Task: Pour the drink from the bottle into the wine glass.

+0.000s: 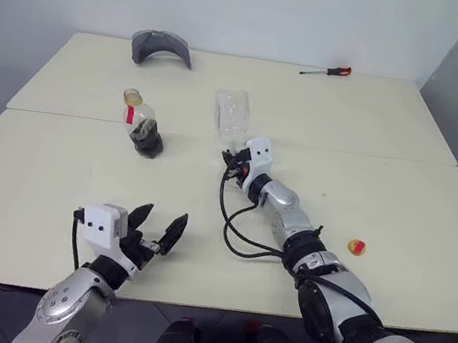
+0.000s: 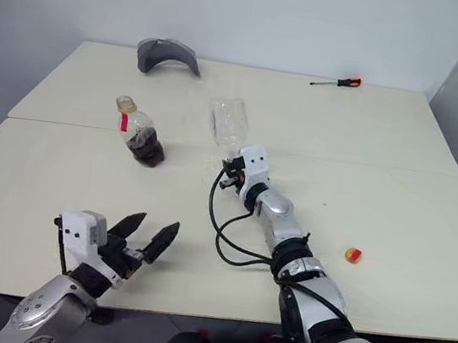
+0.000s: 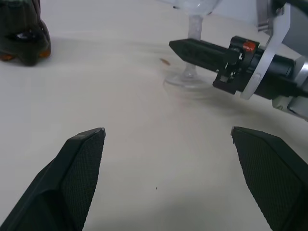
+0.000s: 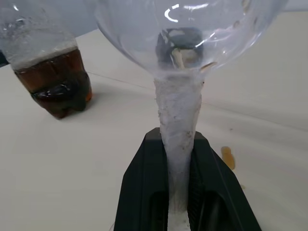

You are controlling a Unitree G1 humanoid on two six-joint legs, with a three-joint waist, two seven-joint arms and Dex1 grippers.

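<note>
I see my right gripper (image 4: pixel 178 192) with its 2 black fingers (image 4: pixel 139 192) closed on the stem of the wine glass (image 1: pixel 231 114), which stands upright on the table (image 1: pixel 395 203), its bowl above the fingers and looking empty. Just past the fingers a small amber drop (image 4: pixel 227 157) lies on the tabletop. Off to the left of that grip stands the bottle (image 1: pixel 140 123), uncapped, with the drink (image 1: pixel 146 139) dark in its lower part. My left gripper (image 1: pixel 159 228) hovers low near the front edge, its fingers (image 3: pixel 72 178) spread wide and holding nothing, pointing toward the glass foot. A yellow-and-red cap (image 1: pixel 357 247) lies well to the right of my right arm.
</note>
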